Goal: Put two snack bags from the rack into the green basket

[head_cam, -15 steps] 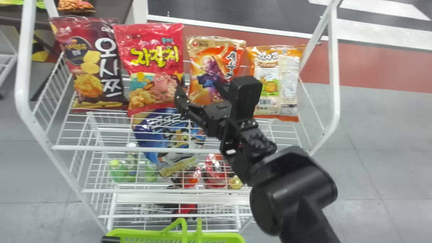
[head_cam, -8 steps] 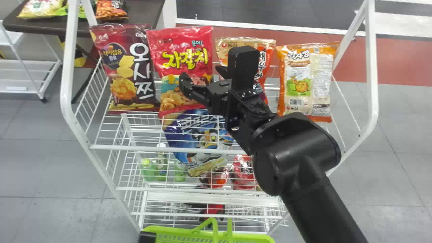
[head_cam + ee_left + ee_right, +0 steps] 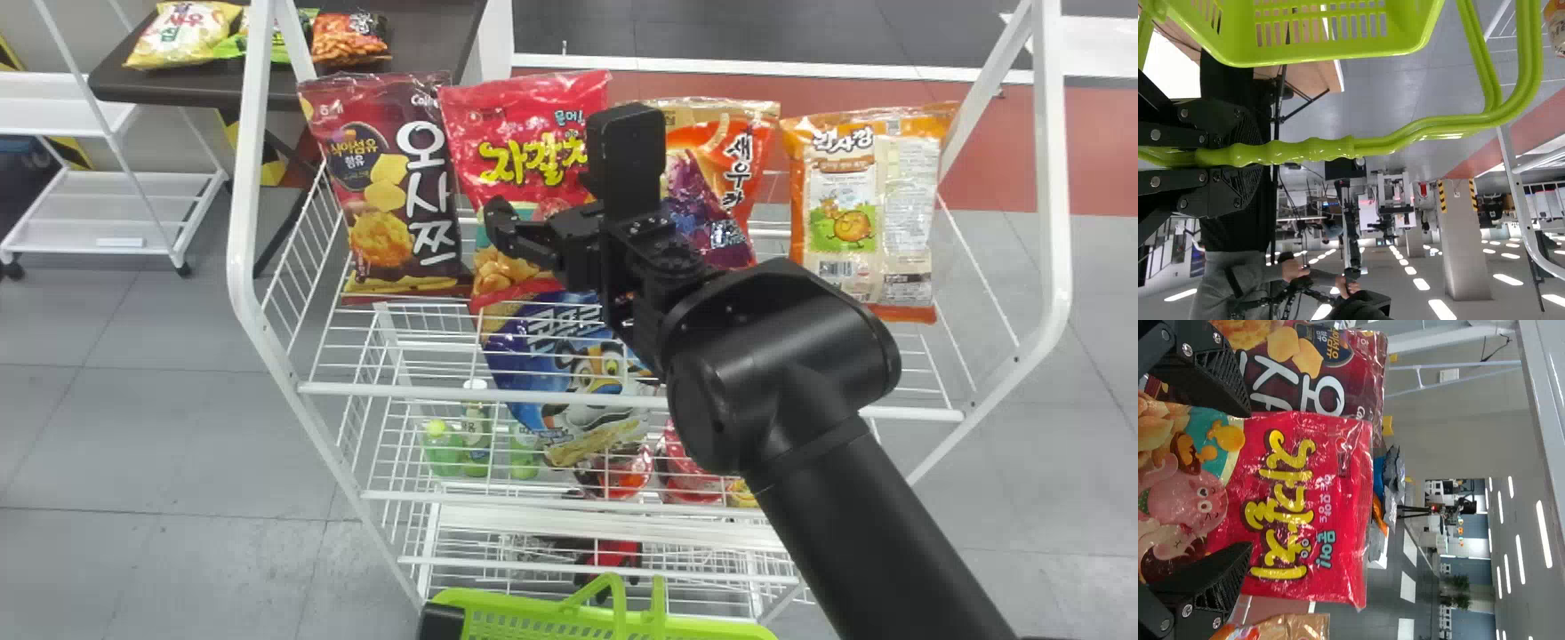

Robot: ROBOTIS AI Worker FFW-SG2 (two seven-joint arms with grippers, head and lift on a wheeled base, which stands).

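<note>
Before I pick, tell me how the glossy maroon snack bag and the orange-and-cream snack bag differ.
The maroon bag stands at the row's left end, the orange-and-cream bag at its right. The maroon bag has large white lettering and chip pictures; the orange-and-cream bag shows a small round cartoon and a barcode. Both stand on the white wire rack.

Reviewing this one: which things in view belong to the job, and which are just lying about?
Job:
rack with its snack bags, which two unclear
green basket
left gripper, gripping the basket handle
right gripper, open at the red octopus bag

Lying about:
bottles on a lower shelf
snack bags on the dark table
</note>
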